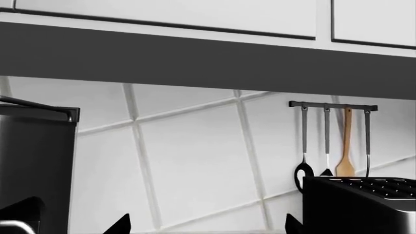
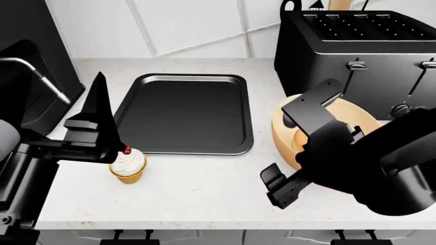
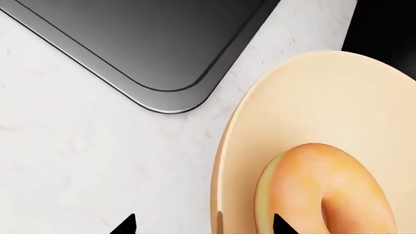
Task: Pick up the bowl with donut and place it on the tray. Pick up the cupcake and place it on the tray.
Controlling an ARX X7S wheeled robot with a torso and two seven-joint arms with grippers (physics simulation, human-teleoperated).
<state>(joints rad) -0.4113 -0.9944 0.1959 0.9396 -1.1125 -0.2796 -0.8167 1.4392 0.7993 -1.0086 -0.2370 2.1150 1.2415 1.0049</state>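
Donut [image 3: 325,190] shows in right wrist view; head view mostly hides it.

Left hand [image 2: 102,115] open, fingers level; right hand [image 2: 299,148] open, angled downward

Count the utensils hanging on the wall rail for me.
4, seen by the left wrist camera: a dark ladle, a dark utensil beside it, a wooden spatula, then another dark utensil. The toaster hides their lower ends.

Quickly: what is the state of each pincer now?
Left pincer: open, holding nothing, beside the small white-frosted cupcake.
Right pincer: open, straddling the pale orange-tan bowl's rim.
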